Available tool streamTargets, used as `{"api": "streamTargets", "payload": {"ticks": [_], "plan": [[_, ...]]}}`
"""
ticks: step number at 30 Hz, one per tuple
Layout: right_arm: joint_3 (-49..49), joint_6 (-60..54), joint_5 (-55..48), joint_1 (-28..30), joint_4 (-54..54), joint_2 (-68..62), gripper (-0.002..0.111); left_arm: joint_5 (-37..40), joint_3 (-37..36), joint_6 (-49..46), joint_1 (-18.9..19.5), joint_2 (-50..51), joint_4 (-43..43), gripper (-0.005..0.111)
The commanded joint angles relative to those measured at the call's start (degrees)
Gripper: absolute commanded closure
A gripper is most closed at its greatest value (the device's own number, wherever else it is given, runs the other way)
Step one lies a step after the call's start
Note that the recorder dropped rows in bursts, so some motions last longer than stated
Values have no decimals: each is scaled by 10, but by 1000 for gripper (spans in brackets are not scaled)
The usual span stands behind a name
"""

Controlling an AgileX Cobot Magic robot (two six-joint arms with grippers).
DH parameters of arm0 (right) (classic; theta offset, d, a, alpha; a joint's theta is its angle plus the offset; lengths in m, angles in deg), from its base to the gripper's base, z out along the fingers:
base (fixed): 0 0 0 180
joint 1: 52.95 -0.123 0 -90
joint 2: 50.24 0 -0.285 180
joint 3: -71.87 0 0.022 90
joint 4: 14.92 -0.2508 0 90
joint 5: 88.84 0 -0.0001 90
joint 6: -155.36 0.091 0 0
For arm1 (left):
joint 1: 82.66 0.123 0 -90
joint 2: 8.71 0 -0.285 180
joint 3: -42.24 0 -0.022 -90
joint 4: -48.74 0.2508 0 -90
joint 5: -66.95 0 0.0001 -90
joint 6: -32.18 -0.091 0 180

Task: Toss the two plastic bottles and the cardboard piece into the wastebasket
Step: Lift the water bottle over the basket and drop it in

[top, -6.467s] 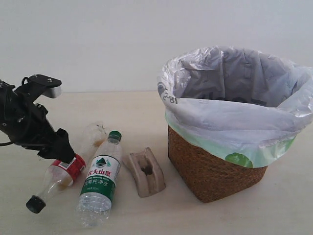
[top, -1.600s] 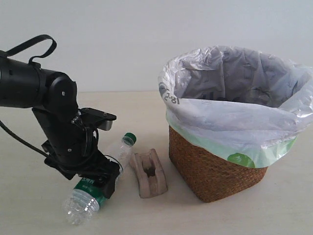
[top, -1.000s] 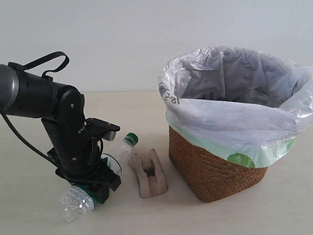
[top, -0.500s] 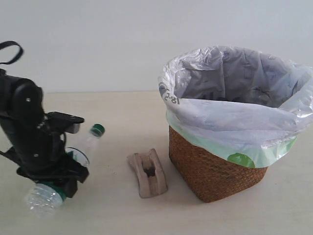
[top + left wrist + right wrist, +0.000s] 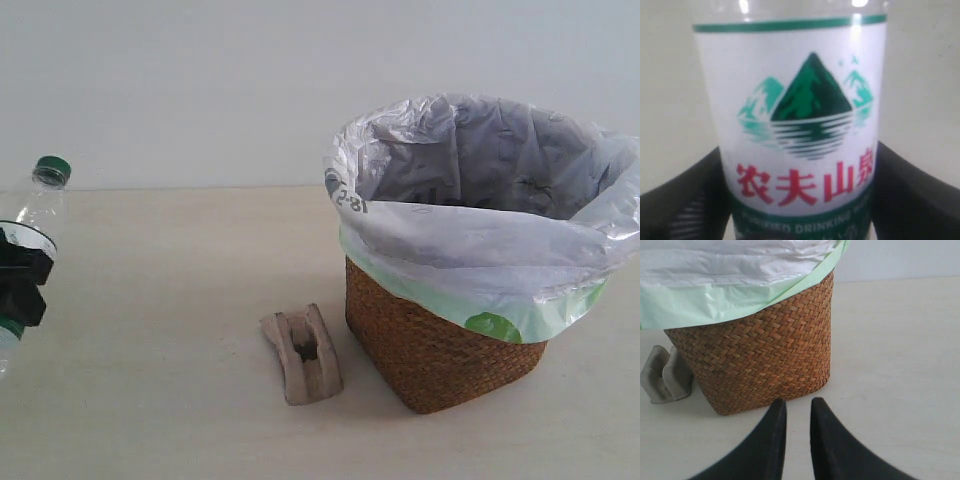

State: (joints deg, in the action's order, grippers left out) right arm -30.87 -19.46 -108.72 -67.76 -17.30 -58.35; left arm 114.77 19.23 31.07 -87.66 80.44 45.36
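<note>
The green-capped bottle [image 5: 38, 205] stands nearly upright in the air at the far left edge of the exterior view. My left gripper [image 5: 14, 285] is shut on its green-white label [image 5: 800, 125], with a black finger [image 5: 685, 200] on each side. The tan cardboard piece [image 5: 302, 352] lies on the table just left of the wastebasket [image 5: 440, 350], whose white-and-green bag [image 5: 480, 250] hangs over the rim. The red-label bottle is out of view. My right gripper [image 5: 796, 407] hovers low beside the wicker wall [image 5: 760, 355], its fingers nearly together and holding nothing.
The pale tabletop [image 5: 180, 300] runs back to a plain white wall [image 5: 200, 80]. In the right wrist view the cardboard piece [image 5: 665, 375] peeks out from behind the basket.
My left arm has lifted the green-capped bottle off the table and carried it left to the frame edge, cap now up. The cardboard and basket have not moved.
</note>
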Motion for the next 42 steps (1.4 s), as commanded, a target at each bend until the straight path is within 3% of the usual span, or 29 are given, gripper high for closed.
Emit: {"api": "streamTargets", "payload": {"ticks": [1, 10, 12, 14, 17, 19, 21, 23, 24, 25, 28, 42], "plan": [[0, 1, 3, -1, 0, 3, 95, 39, -3, 6, 4, -32, 26, 103], [0, 1, 3, -1, 0, 3, 95, 13, -9, 54, 4, -11, 18, 103], [0, 1, 3, -1, 0, 3, 95, -21, -1, 47, 4, 20, -35, 103], [0, 1, 3, -1, 0, 3, 95, -34, 43, -73, -7, 61, -164, 103], [0, 1, 3, -1, 0, 3, 95, -22, 129, -175, -55, 101, -324, 101], [0, 1, 3, -1, 0, 3, 95, 29, 291, -187, -120, 153, -405, 78], [0, 1, 3, -1, 0, 3, 95, 92, 526, -110, -188, 217, -415, 17], [0, 1, 3, -1, 0, 3, 95, 128, 648, -36, -236, 248, -353, -2], [0, 1, 3, -1, 0, 3, 95, 150, 677, -5, -249, 256, -306, -1], [0, 1, 3, -1, 0, 3, 95, 197, 711, 42, -265, 268, -197, 0], [0, 1, 3, -1, 0, 3, 95, 221, 710, 80, -270, 271, -78, 0], [0, 1, 3, -1, 0, 3, 95, 221, 466, 75, -269, 264, 77, 0]]}}
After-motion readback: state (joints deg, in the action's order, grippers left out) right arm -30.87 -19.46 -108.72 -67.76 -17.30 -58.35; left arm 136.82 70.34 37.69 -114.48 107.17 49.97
